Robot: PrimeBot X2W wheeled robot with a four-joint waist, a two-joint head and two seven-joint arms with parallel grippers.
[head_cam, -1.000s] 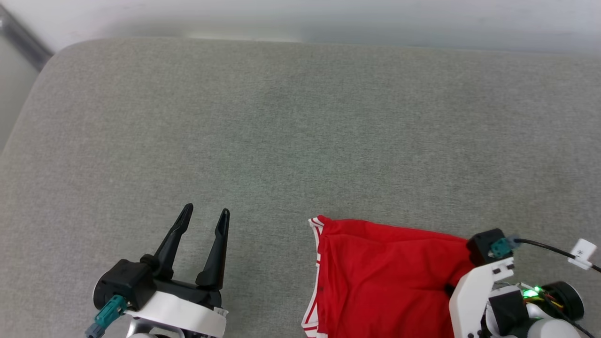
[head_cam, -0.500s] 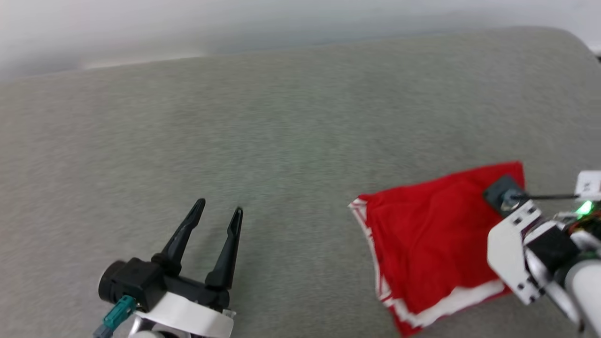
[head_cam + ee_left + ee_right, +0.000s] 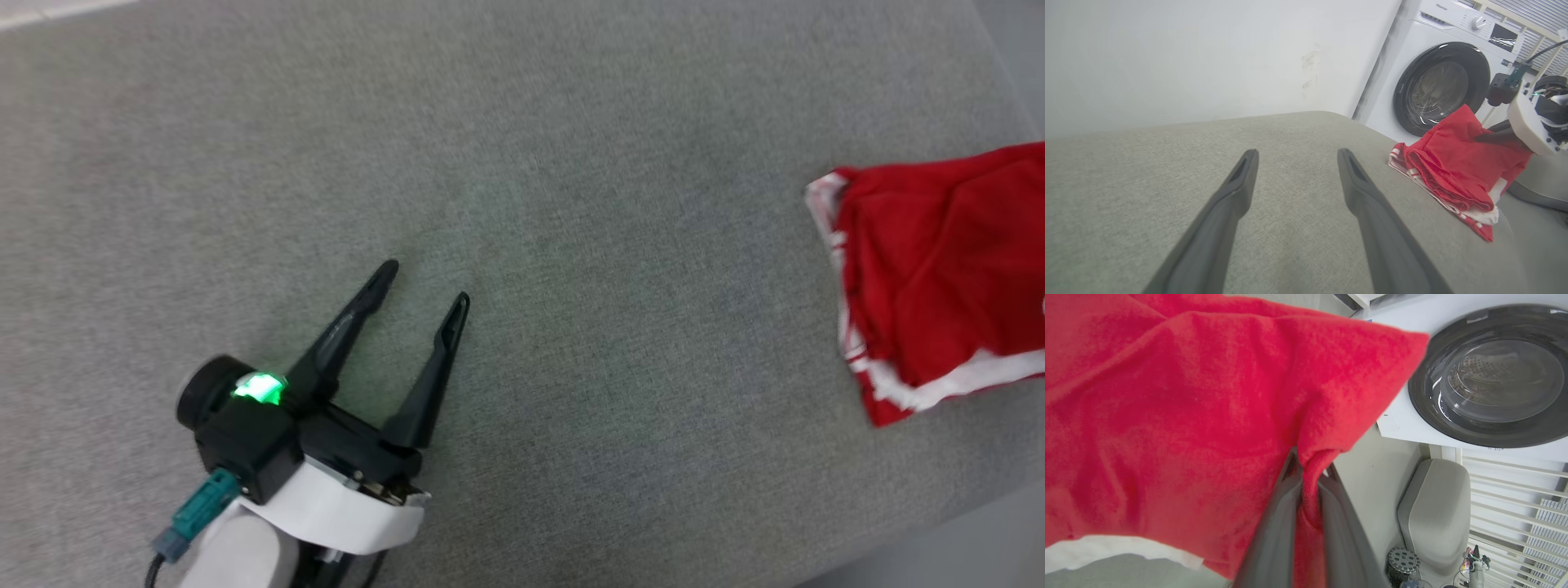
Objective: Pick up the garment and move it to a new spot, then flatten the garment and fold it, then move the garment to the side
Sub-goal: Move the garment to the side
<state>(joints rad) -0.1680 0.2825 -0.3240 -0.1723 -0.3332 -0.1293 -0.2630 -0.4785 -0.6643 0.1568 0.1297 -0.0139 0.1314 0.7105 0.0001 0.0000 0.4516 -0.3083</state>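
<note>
The garment (image 3: 939, 278), folded into a red packet with white and striped trim along its edges, is bunched at one corner between the tips of the right pincer (image 3: 1309, 467), which is shut tight on a thin pinch of cloth. From that pinch the rest slopes down and away to rest on the grey cushion (image 3: 571, 204).

The hold takes in only a small fold, so I judge the layers could slide apart and the packet open up if it is dragged or swung. The cloth also lies close to the cushion's edge, on the side away from the left pincer (image 3: 424, 282). Released there, or slipping free, it could spill over onto the floor.

The left pincer stands wide and empty above bare cushion, well apart from the garment, too far to catch it.

The red faces turned outward are plain. Beyond the right pincer stands a white washing machine (image 3: 1437, 61). A small word on its top panel looks like "Hisense"; its display is too small to read.
</note>
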